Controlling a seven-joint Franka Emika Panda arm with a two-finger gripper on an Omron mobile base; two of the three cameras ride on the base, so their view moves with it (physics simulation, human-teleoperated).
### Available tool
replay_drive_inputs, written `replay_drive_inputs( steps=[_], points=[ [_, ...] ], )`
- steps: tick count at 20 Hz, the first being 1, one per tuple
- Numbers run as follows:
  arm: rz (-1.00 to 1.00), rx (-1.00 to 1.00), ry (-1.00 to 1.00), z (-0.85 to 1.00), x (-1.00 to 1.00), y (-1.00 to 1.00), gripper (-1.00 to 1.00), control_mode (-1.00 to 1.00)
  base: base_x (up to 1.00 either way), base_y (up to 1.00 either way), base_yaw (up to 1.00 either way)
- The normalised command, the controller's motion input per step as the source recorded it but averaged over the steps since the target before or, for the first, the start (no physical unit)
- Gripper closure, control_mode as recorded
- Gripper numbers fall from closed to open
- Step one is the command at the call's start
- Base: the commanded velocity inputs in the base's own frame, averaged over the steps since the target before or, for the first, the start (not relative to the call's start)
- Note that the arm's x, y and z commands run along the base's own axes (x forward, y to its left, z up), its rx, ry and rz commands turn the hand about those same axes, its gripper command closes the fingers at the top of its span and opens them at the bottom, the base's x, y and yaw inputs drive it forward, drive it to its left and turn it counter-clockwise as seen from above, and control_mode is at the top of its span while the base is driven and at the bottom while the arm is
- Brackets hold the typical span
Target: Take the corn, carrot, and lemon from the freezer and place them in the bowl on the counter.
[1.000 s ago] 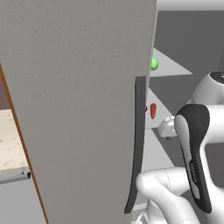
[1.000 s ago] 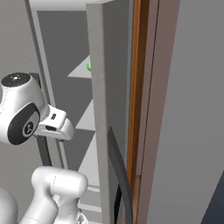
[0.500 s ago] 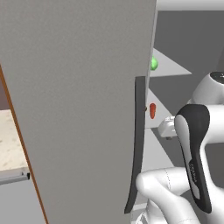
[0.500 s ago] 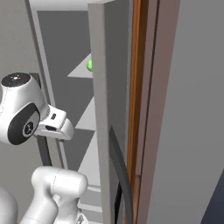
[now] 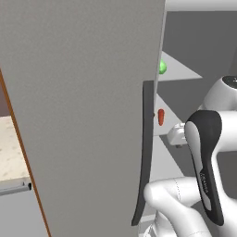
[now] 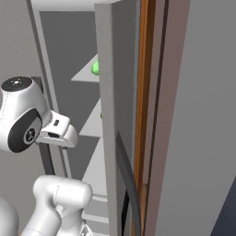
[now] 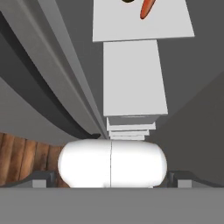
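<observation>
The freezer stands open, its big grey door [image 5: 83,106] swung toward me with the dark handle [image 5: 146,152] on its edge. The green corn [image 5: 162,67] [image 6: 95,68] lies on an upper white shelf. One shelf lower lies the orange-red carrot [image 5: 161,116] [image 7: 147,8]. Beside it, a dark olive rim cut off by the frame's top looks like the lemon [image 7: 128,1]. My gripper [image 5: 177,135] [image 7: 112,180] hangs open and empty in front of the shelves, below and short of the carrot. The bowl is out of view.
A strip of beige counter [image 5: 9,152] shows left of the door. The door edge [image 6: 108,115] and a wooden cabinet side [image 6: 145,92] close in on the right of the freezer opening. Lower white shelves [image 7: 133,78] run under the carrot's shelf.
</observation>
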Motion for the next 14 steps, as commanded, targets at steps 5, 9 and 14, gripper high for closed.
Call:
replay_drive_inputs(
  steps=[5, 9, 14],
  points=[
    [0.0, 0.0, 0.0, 0.0, 0.0, 0.0, -1.0, 1.0, -0.28, -0.44, -0.12],
    [0.0, 0.0, 0.0, 0.0, 0.0, 0.0, -1.0, 1.0, -0.44, -0.45, -0.13],
    [0.0, 0.0, 0.0, 0.0, 0.0, 0.0, -1.0, 1.0, -0.53, -0.27, -0.02]
  ],
)
